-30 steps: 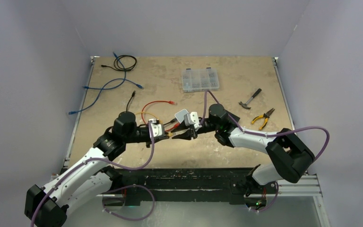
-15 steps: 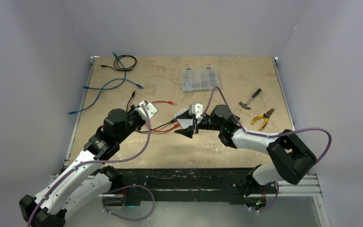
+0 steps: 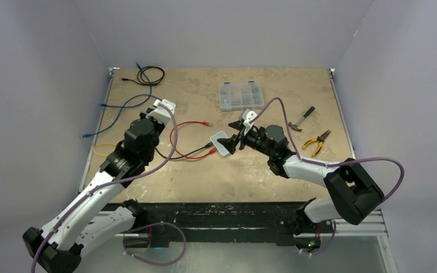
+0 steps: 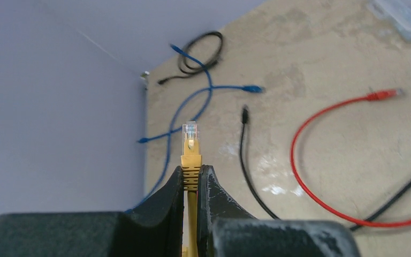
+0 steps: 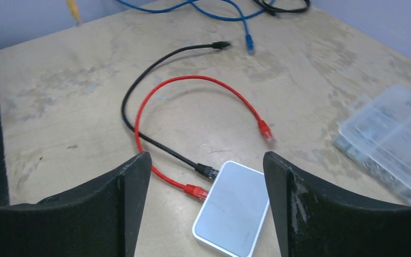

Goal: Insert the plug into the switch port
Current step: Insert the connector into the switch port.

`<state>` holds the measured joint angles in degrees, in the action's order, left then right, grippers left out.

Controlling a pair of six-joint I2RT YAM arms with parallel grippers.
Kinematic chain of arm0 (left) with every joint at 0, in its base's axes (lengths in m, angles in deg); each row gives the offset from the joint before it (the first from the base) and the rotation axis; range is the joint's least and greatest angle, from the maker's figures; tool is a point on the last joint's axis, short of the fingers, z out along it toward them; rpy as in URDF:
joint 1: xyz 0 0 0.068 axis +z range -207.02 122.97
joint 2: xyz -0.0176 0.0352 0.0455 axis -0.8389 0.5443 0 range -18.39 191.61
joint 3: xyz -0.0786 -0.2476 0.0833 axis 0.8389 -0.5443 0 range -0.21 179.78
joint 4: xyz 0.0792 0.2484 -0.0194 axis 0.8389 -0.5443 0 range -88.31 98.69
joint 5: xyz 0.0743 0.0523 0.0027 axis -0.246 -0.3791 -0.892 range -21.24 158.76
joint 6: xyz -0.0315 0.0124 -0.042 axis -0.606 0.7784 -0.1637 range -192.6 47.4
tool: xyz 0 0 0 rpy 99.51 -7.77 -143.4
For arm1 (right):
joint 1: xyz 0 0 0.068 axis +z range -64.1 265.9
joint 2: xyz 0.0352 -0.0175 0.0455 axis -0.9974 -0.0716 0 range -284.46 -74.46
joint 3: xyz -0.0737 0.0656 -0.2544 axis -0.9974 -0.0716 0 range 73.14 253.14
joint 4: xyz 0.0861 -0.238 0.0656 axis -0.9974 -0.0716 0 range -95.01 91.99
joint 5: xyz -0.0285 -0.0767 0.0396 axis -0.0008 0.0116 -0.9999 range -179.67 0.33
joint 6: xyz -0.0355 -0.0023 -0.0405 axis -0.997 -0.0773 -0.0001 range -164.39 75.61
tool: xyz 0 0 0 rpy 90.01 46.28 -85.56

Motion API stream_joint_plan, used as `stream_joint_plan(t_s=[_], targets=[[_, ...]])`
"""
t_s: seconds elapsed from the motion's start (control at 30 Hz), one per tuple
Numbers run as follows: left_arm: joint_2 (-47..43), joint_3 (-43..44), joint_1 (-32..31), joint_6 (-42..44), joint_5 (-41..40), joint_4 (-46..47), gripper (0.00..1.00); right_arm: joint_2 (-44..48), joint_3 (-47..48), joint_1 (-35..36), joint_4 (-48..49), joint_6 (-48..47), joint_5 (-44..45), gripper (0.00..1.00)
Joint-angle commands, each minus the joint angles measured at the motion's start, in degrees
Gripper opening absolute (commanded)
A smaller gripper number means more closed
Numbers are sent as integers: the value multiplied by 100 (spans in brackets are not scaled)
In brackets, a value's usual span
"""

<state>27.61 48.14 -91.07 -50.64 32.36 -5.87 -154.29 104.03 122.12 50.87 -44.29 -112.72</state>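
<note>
The switch [image 5: 234, 209] is a flat white-grey box lying on the table, also visible in the top view as the switch [image 3: 223, 143]. A red plug [image 5: 195, 190] and a black plug [image 5: 206, 171] sit in its left side. My right gripper [image 5: 207, 156] hangs open above the switch, one finger on each side and touching nothing; from above, the right gripper [image 3: 233, 142] is at the switch's right edge. My left gripper [image 4: 191, 174] is shut on the yellow plug [image 4: 190, 140], whose clear tip sticks out past the fingers. The left gripper [image 3: 152, 115] is raised, well left of the switch.
The red cable's free end [image 5: 266, 131] lies behind the switch. Blue cables [image 3: 126, 105] and a black coil [image 3: 151, 75] lie at the far left. A clear parts box [image 3: 240, 95], a hammer [image 3: 301, 118] and pliers [image 3: 317, 141] lie to the right. The yellow cable [image 3: 103, 149] loops near the left edge.
My left arm swung away from the switch to the far left, keeping the yellow plug. My right gripper opened wide and moved toward the far side of the table; the switch now rests on the table.
</note>
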Motion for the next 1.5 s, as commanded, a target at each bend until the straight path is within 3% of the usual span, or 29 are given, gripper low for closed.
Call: stream_joint_plan(t_s=[0.0, 0.23, 0.37, 0.7, 1.03, 1.23, 1.47], targets=[[434, -357, -6, -981, 824, -257, 0, 7, -2, -315, 58, 687, 788, 81], [1192, -657, -13, -2121, 2411, 143, 0, -289, 80, -790, -100, 1362, 717, 85], [1450, -1166, -44, -2736, 2988, 1062, 0, -491, 117, -1088, -136, 1655, 406, 84], [1993, -1941, -491, -2867, 3749, 2656, 0, -1239, 416, -1414, -271, 1956, -414, 82], [2735, -2305, -1394, -2550, 3684, 3963, 0, -1564, 655, -1472, -585, 1963, -706, 80], [3148, -2756, -1483, -2769, 3659, 5199, 0, -1798, 794, -1476, -721, 1964, -876, 79], [3575, -2863, -1491, -2807, 3383, 5610, 0, -2040, 883, -1478, -662, 1889, -1002, 77]])
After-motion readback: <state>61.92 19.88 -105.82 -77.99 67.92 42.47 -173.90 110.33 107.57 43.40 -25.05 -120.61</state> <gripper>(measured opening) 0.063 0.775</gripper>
